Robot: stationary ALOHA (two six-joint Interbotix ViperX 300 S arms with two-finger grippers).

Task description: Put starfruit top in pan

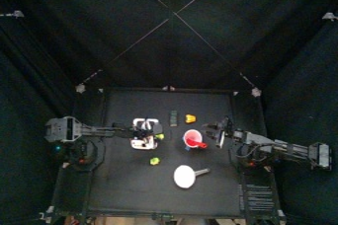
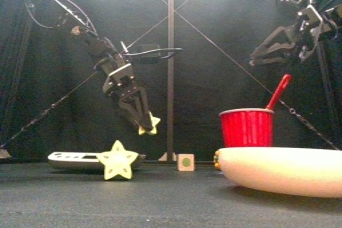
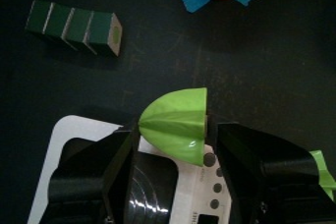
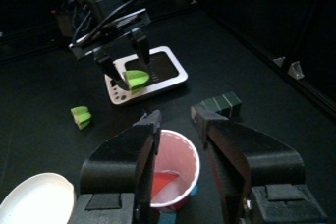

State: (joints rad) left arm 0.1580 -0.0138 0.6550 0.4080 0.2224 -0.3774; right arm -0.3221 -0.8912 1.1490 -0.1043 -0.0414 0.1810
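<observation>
My left gripper (image 3: 182, 141) is shut on the starfruit top (image 3: 178, 125), a small ridged yellow-green piece. It hangs above the table in the front view (image 2: 147, 124), just over the white tray (image 3: 73, 154). The right wrist view shows the same held piece (image 4: 136, 74). The pan (image 1: 185, 176), round and white with a short handle, lies near the table's front edge, right of the tray. In the front view the pan (image 2: 281, 168) is near and large. My right gripper (image 4: 178, 120) is open and high above the red cup (image 4: 171, 174), holding nothing.
A second yellow-green, star-shaped piece (image 2: 118, 160) stands on the table between tray and pan (image 1: 156, 160). The red cup (image 1: 195, 140) holds a red stick. A dark green block (image 3: 75, 27) and a deeper yellow piece (image 1: 191, 117) lie farther back.
</observation>
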